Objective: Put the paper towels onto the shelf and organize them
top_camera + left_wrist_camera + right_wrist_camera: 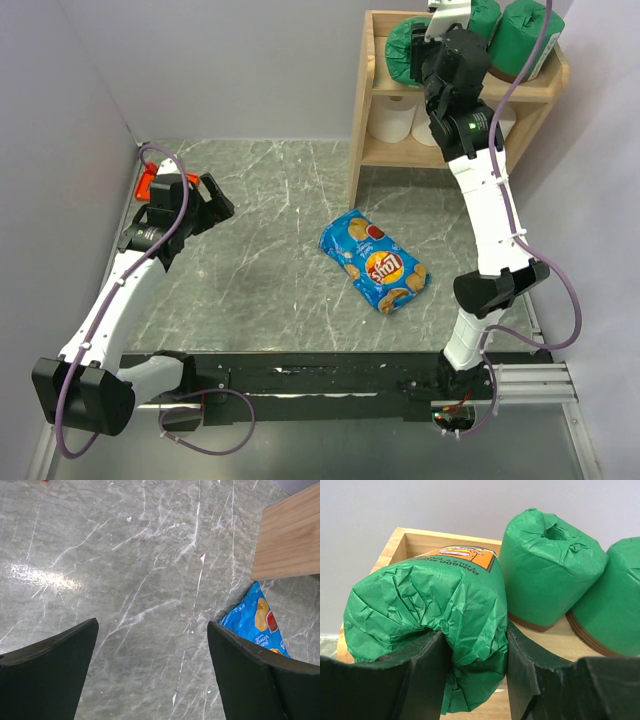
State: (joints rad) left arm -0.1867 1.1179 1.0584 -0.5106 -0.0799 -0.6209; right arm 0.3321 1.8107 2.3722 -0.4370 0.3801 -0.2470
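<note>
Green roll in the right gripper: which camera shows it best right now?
Right wrist. The green roll is large and close, on its side, pinched in the right gripper over the shelf. Top external shows only a green sliver beside the arm; left wrist misses it.

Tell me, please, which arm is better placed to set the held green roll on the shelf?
Right. The right gripper is closed on the green roll at the top tier of the shelf, beside two other green rolls. The left gripper hangs open over the table, far from it.
</note>
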